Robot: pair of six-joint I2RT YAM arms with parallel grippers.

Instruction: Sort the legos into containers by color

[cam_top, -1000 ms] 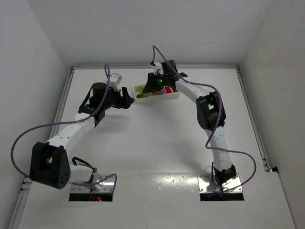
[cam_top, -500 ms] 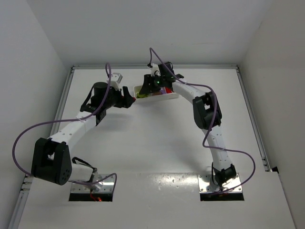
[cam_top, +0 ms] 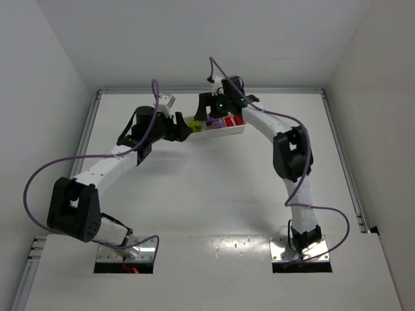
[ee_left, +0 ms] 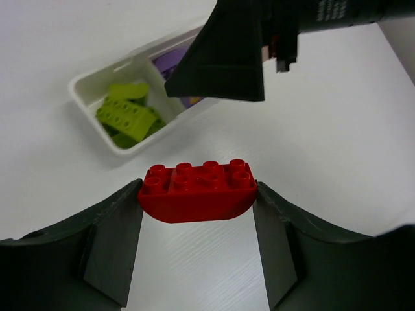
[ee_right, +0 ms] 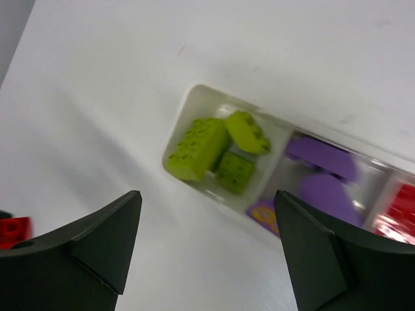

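Observation:
My left gripper is shut on a red lego with a rounded underside, held by its ends well above the table. Beyond it lies the white tray of containers: lime green legos in the end one, purple legos in the middle. The right gripper hangs open and empty over the tray's green end. Below it I see green legos, purple legos and red legos in three containers. From above, the left gripper and right gripper meet at the tray.
The right gripper's dark body hangs over the tray in the left wrist view and hides its far part. The tray sits near the table's back wall. White table spreads all around it.
The right gripper's jaws have gone from shut to wide open above the tray. The left arm has swung right, bringing the red lego closer to the tray's left end.

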